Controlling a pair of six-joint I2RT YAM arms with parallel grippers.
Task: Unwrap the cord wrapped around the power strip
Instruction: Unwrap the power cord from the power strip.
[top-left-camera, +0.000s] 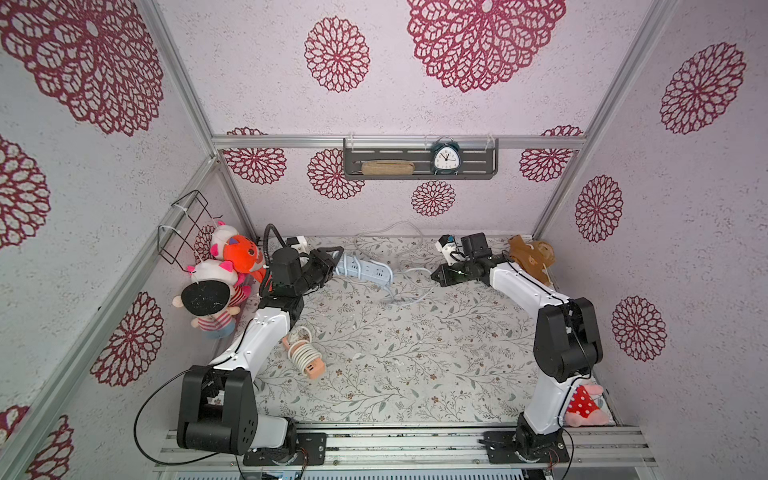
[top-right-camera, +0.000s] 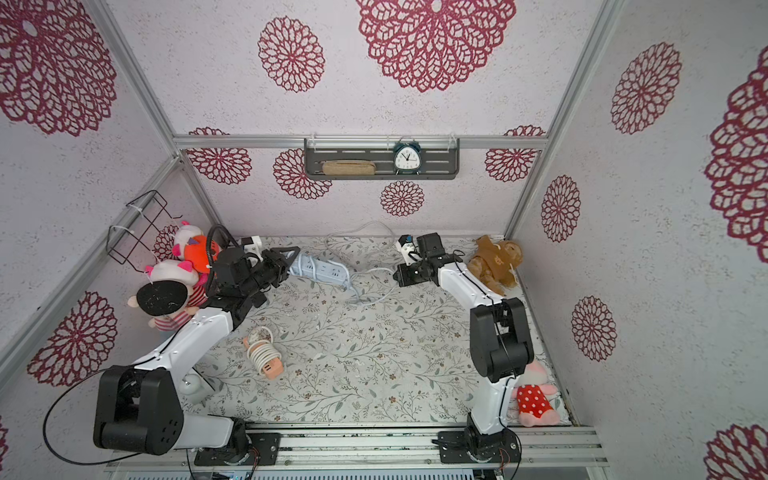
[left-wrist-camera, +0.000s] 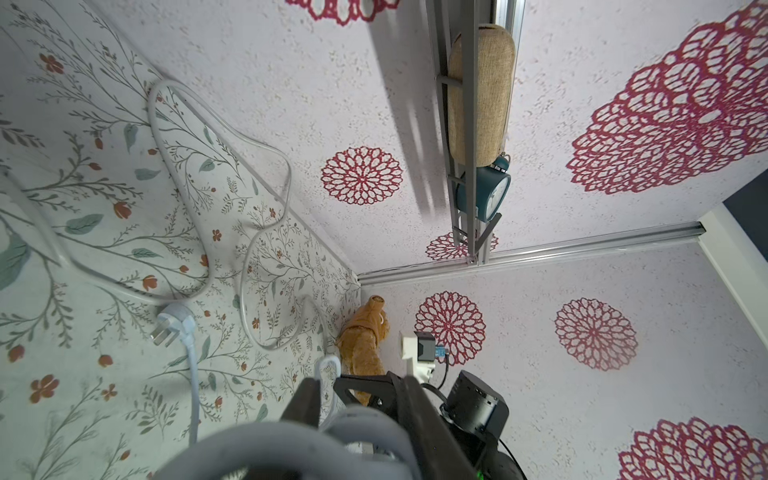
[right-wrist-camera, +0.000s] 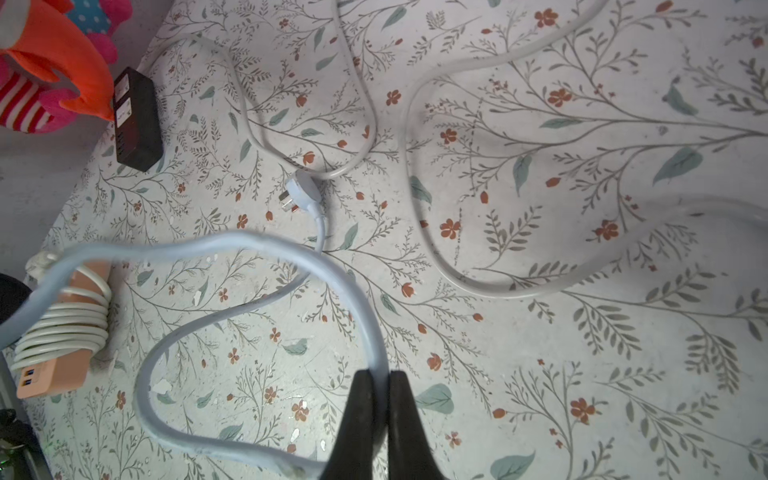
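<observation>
Anchoring the pale-blue power strip (top-left-camera: 365, 269) near the bench's (top-left-camera: 415, 374) far edge, left jaws seemingly clamp its end so right jaws, clenched on its cord (right-wrist-camera: 232, 240), can pull loops free

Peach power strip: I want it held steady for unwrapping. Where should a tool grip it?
Take the peach power strip at its bare port end, from above across its width: white cord coils cover its middle and it lies flat.

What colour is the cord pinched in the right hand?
Pale blue; the thick round cord shows best in the right wrist view, pinched by the right hand.
</observation>
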